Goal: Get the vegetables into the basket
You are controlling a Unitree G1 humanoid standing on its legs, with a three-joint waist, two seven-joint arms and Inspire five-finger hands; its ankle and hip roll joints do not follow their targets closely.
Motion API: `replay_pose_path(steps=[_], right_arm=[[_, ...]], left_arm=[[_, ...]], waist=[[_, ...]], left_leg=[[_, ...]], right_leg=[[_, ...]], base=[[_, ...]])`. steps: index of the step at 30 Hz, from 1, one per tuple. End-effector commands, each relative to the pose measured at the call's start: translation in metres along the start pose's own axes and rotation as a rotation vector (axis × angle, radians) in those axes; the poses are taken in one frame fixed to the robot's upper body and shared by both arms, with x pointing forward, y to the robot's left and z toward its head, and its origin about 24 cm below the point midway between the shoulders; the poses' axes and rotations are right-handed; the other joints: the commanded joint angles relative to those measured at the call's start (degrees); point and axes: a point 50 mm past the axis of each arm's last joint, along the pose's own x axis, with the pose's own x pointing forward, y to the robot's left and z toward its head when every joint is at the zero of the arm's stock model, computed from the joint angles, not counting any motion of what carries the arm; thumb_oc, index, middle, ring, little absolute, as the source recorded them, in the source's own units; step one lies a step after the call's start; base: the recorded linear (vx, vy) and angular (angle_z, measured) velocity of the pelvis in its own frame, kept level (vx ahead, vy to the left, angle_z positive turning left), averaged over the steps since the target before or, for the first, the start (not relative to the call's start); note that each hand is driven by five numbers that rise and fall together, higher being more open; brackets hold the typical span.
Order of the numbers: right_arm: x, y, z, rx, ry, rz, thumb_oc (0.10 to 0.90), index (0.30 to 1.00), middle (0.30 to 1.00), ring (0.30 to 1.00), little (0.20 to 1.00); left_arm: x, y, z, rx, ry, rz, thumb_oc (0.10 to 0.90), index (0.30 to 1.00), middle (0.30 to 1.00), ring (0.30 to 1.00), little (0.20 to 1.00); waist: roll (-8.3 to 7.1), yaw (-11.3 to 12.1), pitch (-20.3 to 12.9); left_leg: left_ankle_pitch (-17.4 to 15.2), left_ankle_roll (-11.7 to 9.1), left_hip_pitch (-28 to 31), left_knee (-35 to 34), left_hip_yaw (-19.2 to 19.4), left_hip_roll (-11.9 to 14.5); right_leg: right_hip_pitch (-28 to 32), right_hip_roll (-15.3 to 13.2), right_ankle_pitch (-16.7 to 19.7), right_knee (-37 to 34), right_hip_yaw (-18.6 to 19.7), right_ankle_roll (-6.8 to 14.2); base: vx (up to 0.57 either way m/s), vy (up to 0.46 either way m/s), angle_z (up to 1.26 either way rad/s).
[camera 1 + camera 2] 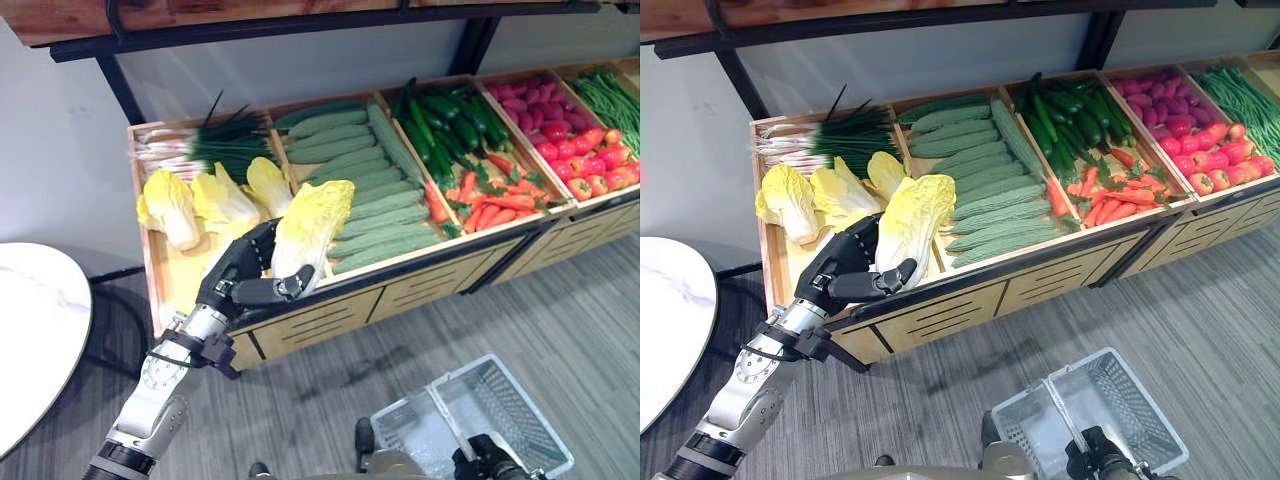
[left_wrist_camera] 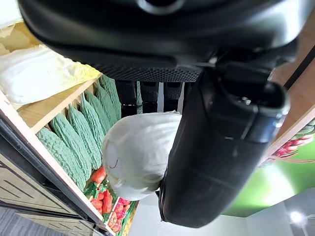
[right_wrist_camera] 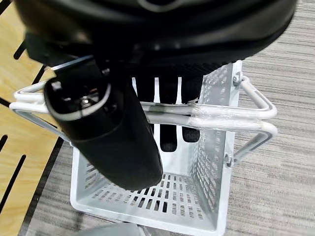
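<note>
Cabbage gripped, basket carried.
Left robot hand (image 1: 240,275) curled round napa cabbage (image 1: 310,228) mid-left of frame; right robot hand (image 3: 113,132) clamps white basket (image 1: 500,408) handles, lower right.

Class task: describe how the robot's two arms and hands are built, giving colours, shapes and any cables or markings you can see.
The left arm is silver-grey, built of rounded segments with a black band low down and thin black cables at the wrist. Its left hand is dark and glossy, with jointed fingers and a thick blunt thumb. The right hand is equally dark, with a broad rounded thumb whose base bears a pale oval outline.
</note>
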Motion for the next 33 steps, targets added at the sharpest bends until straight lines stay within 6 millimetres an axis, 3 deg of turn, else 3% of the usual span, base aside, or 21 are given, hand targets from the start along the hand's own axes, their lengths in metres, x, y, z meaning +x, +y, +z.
replay_pose_path(steps=[1, 6, 7, 10, 12, 13, 15, 16, 20, 22, 25, 26, 31, 33], right_arm=[[0.000, -0.008, -0.003, 0.020, -0.001, -0.028, 0.400, 0.300, 0.300, 0.300, 0.300], [0.000, -0.010, -0.003, 0.038, 0.001, -0.036, 0.400, 0.300, 0.300, 0.300, 0.300], [0.001, -0.011, 0.000, 0.049, -0.004, -0.041, 0.400, 0.300, 0.300, 0.300, 0.300], [0.002, -0.012, 0.003, 0.061, -0.012, -0.049, 0.400, 0.300, 0.300, 0.300, 0.300], [0.002, -0.012, 0.004, 0.071, -0.013, -0.055, 0.400, 0.300, 0.300, 0.300, 0.300], [0.001, -0.012, 0.000, 0.079, 0.002, -0.059, 0.400, 0.300, 0.300, 0.300, 0.300], [0.001, -0.012, 0.000, 0.079, 0.002, -0.059, 0.400, 0.300, 0.300, 0.300, 0.300], [0.000, -0.012, -0.005, 0.075, 0.020, -0.059, 0.400, 0.300, 0.300, 0.300, 0.300], [-0.001, -0.013, -0.011, 0.074, 0.049, -0.063, 0.400, 0.300, 0.300, 0.300, 0.300], [-0.001, -0.011, -0.013, 0.073, 0.062, -0.061, 0.400, 0.300, 0.300, 0.300, 0.300], [-0.002, -0.010, -0.015, 0.069, 0.064, -0.057, 0.400, 0.300, 0.300, 0.300, 0.300], [-0.002, -0.010, -0.017, 0.075, 0.073, -0.059, 0.400, 0.300, 0.300, 0.300, 0.300], [-0.003, -0.016, -0.021, 0.095, 0.081, -0.092, 0.400, 0.300, 0.300, 0.300, 0.300], [-0.005, -0.024, -0.025, 0.126, 0.090, -0.135, 0.400, 0.300, 0.300, 0.300, 0.300]], left_arm=[[0.017, -0.003, 0.046, 0.047, -0.246, -0.085, 0.400, 0.300, 0.300, 0.300, 0.300], [0.020, -0.005, 0.044, 0.053, -0.231, -0.111, 0.400, 0.300, 0.300, 0.300, 0.300], [0.023, -0.007, 0.047, 0.064, -0.236, -0.138, 0.400, 0.300, 0.300, 0.300, 0.300], [0.026, -0.007, 0.047, 0.082, -0.233, -0.147, 0.400, 0.300, 0.300, 0.300, 0.300], [0.026, -0.006, 0.047, 0.100, -0.226, -0.145, 0.400, 0.300, 0.300, 0.300, 0.300], [0.026, -0.004, 0.045, 0.105, -0.210, -0.143, 0.400, 0.300, 0.300, 0.300, 0.300], [0.026, -0.004, 0.045, 0.105, -0.210, -0.143, 0.400, 0.300, 0.300, 0.300, 0.300], [0.024, 0.000, 0.042, 0.099, -0.196, -0.121, 0.400, 0.300, 0.300, 0.300, 0.300], [0.019, 0.003, 0.041, 0.097, -0.190, -0.097, 0.400, 0.300, 0.300, 0.300, 0.300], [0.018, 0.004, 0.039, 0.091, -0.183, -0.096, 0.400, 0.300, 0.300, 0.300, 0.300], [0.017, 0.004, 0.039, 0.098, -0.181, -0.095, 0.400, 0.300, 0.300, 0.300, 0.300], [0.017, 0.002, 0.036, 0.078, -0.180, -0.100, 0.400, 0.300, 0.300, 0.300, 0.300], [0.020, -0.004, 0.034, 0.034, -0.186, -0.109, 0.400, 0.300, 0.300, 0.300, 0.300], [0.023, -0.009, 0.030, -0.005, -0.188, -0.111, 0.400, 0.300, 0.300, 0.300, 0.300]], waist=[[-3.52, 0.1, -2.6], [-4.57, -0.6, -1.5], [-4.87, -1.1, -0.6], [-4.88, -1.9, -0.1], [-4.60, -1.8, 0.0], [-4.00, -1.0, 0.2], [-3.98, -1.0, 0.2], [-2.74, -0.4, -0.2], [-2.33, 0.8, -1.1], [-2.81, 1.2, -1.8], [-2.86, 0.9, -2.3], [-2.51, 0.5, -2.5], [-1.37, -0.7, -2.4], [0.20, -2.3, -1.8]], left_leg=[[-4.9, 0.9, -0.7, 3.1, -3.5, -0.2], [-5.9, 2.6, -1.2, 3.8, -2.3, -2.6], [-6.0, 3.1, -1.3, 3.4, -1.6, -3.6], [-6.5, 3.5, -1.6, 3.7, 0.7, -4.1], [-6.8, 4.0, -2.1, 4.6, 2.2, -3.8], [-6.2, 4.6, -2.8, 4.6, 4.1, -3.3], [-6.3, 4.6, -2.7, 4.6, 4.1, -3.2], [-6.3, 4.6, -2.6, 3.3, 5.3, -2.7], [-4.6, 4.8, -3.5, 2.5, 9.4, -2.0], [-4.3, 4.0, -3.1, 2.5, 11.8, -1.8], [-3.8, 3.4, -2.8, 2.7, 13.1, -1.2], [-2.9, 2.3, -3.2, 3.5, 13.8, 0.0], [-0.1, 0.1, -3.0, 3.6, 14.9, 2.8], [2.8, -2.0, -3.0, 3.5, 15.2, 5.4]], right_leg=[[0.6, -7.6, 0.5, 0.4, 0.5, 7.5], [-2.9, -9.6, 5.5, 3.9, 2.9, 9.5], [-4.7, -10.4, 9.3, 4.0, 4.0, 10.2], [-7.1, -11.1, 13.1, 2.6, 4.8, 10.2], [-7.7, -11.3, 11.4, 3.4, 3.2, 10.2], [-7.0, -12.2, 7.6, 7.0, -1.7, 9.4], [-7.0, -12.2, 7.5, 7.1, -1.7, 9.4], [-5.3, -11.8, 2.8, 11.6, -5.2, 9.0], [-3.3, -12.8, -0.7, 18.2, -10.9, 8.4], [-1.7, -12.8, -0.6, 14.0, -13.4, 8.7], [0.1, -11.6, -1.7, 10.8, -13.9, 8.3], [1.3, -10.0, -3.2, 8.0, -14.0, 7.5], [2.4, -7.0, -5.4, 5.4, -13.6, 6.0], [3.1, -4.4, -6.8, 4.2, -12.9, 4.6]], base=[[-0.04, 0.139, -0.16], [-0.08, 0.142, -0.16], [-0.11, 0.157, -0.25], [-0.12, 0.118, -0.53], [-0.16, 0.094, -0.74], [-0.17, 0.092, -0.67], [-0.10, 0.083, -0.66], [-0.13, 0.122, -0.50], [-0.14, 0.030, -0.70], [-0.03, -0.145, -0.84], [0.00, -0.182, -0.53], [0.00, -0.226, -0.60], [-0.01, -0.253, -0.51], [-0.02, -0.331, -0.39]])
